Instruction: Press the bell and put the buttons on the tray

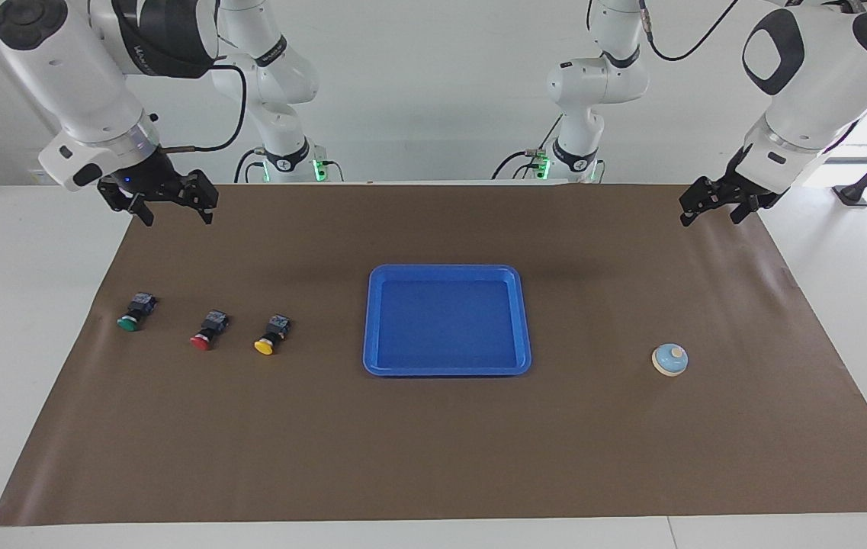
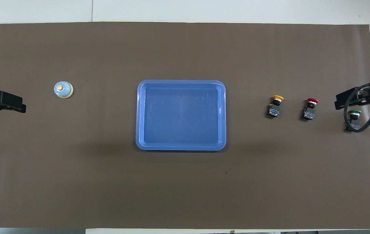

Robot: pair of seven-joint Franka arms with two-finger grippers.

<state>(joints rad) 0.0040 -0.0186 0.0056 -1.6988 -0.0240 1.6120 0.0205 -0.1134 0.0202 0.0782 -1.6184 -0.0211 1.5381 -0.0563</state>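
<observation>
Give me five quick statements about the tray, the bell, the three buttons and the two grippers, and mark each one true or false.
1. The tray has nothing in it. True.
2. The bell sits toward the right arm's end of the table. False: it sits toward the left arm's end.
3. The yellow button is the button closest to the tray. True.
4. The right gripper holds the green button. False: that button lies on the brown mat.
5. The red button lies between the other two. True.
The left gripper hangs over the mat's corner, holding nothing.
</observation>
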